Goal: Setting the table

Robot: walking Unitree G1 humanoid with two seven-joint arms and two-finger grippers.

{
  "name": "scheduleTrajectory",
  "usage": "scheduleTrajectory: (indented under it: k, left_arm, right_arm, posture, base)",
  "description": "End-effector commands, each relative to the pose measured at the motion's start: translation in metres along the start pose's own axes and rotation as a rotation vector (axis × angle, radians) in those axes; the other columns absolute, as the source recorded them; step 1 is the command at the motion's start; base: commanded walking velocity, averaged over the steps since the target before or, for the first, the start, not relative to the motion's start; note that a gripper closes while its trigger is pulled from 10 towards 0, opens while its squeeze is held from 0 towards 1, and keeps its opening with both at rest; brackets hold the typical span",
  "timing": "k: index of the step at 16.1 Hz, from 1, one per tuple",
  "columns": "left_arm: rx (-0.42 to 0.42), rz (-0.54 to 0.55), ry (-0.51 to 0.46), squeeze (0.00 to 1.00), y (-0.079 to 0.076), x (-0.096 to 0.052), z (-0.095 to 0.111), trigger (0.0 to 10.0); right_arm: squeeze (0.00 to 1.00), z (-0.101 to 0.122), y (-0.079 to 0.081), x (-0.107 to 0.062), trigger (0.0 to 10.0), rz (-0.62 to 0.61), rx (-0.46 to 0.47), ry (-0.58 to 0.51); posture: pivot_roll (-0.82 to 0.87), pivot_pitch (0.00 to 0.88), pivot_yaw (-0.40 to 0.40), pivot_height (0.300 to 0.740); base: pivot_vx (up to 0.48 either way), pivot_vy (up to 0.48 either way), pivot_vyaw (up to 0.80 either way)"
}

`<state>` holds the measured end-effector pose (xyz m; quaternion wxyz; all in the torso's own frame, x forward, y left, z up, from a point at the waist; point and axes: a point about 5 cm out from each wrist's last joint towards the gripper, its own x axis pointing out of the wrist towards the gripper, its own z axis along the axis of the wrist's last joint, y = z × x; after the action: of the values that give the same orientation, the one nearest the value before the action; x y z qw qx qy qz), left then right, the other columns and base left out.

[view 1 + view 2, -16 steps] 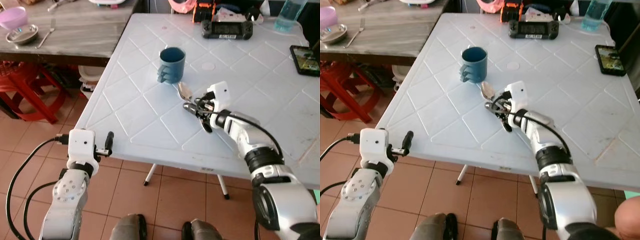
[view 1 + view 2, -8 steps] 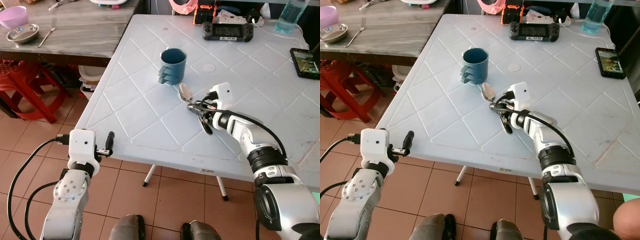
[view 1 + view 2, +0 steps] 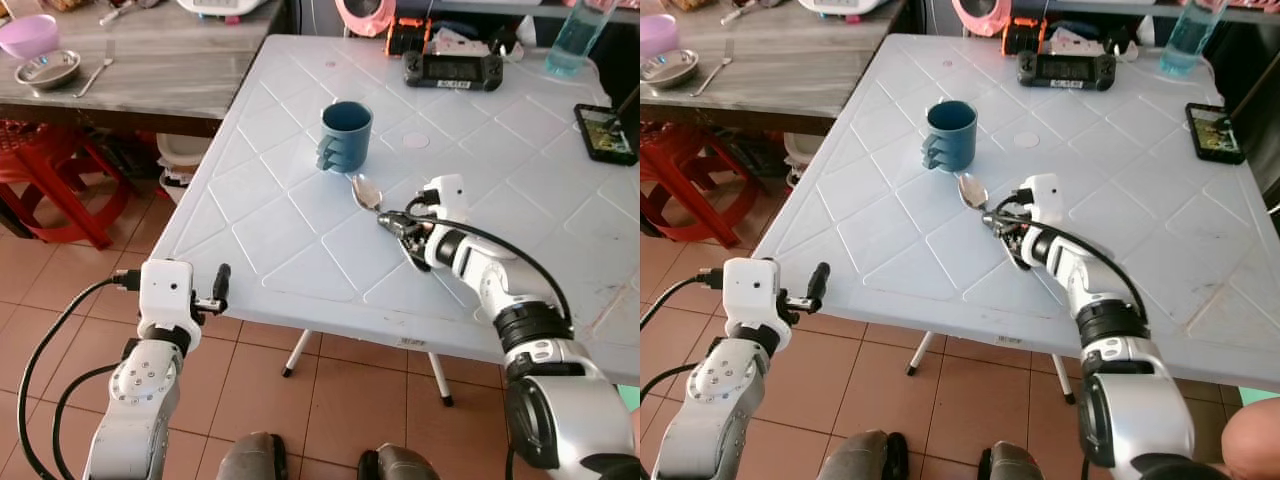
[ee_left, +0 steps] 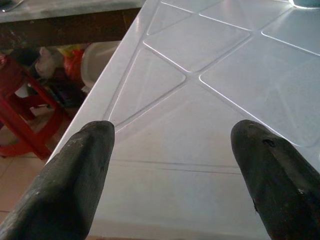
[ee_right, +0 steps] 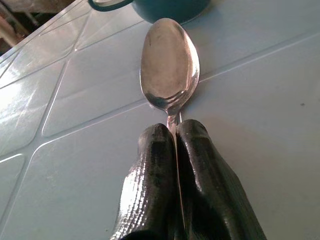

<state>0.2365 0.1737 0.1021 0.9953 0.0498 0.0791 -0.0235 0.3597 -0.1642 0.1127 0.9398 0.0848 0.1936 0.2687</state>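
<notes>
1. The right gripper [image 3: 396,224] reaches over the white table [image 3: 300,250], its two black fingers [image 5: 165,185] pressed together on the handle of a metal spoon [image 3: 366,191].
2. The spoon lies low over the table, inward from the near edge; its bowl points toward the blue mug [image 3: 345,133]. Whether the bowl touches the surface cannot be told.
3. The blue mug stands upright toward the left edge, just beyond the spoon's bowl and apart from it, its handle turned toward the near-left.
4. The left gripper [image 3: 221,284] hangs off the table just outside its near-left corner, over the tiled floor [image 3: 60,290]. In the left wrist view its fingers [image 4: 75,180] stand wide apart, grasping nothing.
5. At the far edge lies a black handheld game console [image 3: 452,69], with an orange-and-black device [image 3: 409,36] behind it.
6. A clear bottle [image 3: 564,38] stands near the far-right corner, and a phone [image 3: 606,134] lies by the right edge.
7. A grey wooden table [image 3: 150,70] adjoins the left side; on it sit a purple bowl [image 3: 27,35], a small steel dish [image 3: 45,69] and a fork [image 3: 95,66].
8. Red plastic stools [image 3: 45,170] stand beneath that table.
</notes>
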Motion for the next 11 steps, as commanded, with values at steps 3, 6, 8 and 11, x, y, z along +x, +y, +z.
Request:
scheduleTrajectory:
  k: [3,6,8,11]
  left_arm:
    - [-0.004,0.017,0.018,0.0,0.001,0.001,-0.004,10.0]
    - [-0.01,0.013,0.012,0.0,0.0,0.003,-0.004,10.0]
    - [-0.03,0.002,-0.005,0.0,-0.004,0.006,-0.003,10.0]
    - [-0.041,-0.011,-0.011,0.0,-0.008,0.01,-0.004,10.0]
  right_arm:
    - [0.0,-0.043,-0.008,-0.004,0.0,-0.124,0.136,0.116]
    - [0.0,-0.04,-0.011,-0.006,0.0,-0.197,0.15,0.066]
    - [0.0,-0.033,-0.01,-0.009,0.0,-0.308,0.185,-0.065]
    - [0.0,-0.039,-0.002,-0.016,10.0,-0.383,0.231,-0.106]
  posture:
    - [0.07,0.108,0.046,0.74]
    - [0.06,0.094,0.042,0.74]
    - [0.05,0.074,0.037,0.74]
    - [0.03,0.047,0.03,0.74]
  base:
    - [0.0,0.0,0.0]
    - [0.0,0.0,0.0]
    - [0.0,0.0,0.0]
    - [0.0,0.0,0.0]
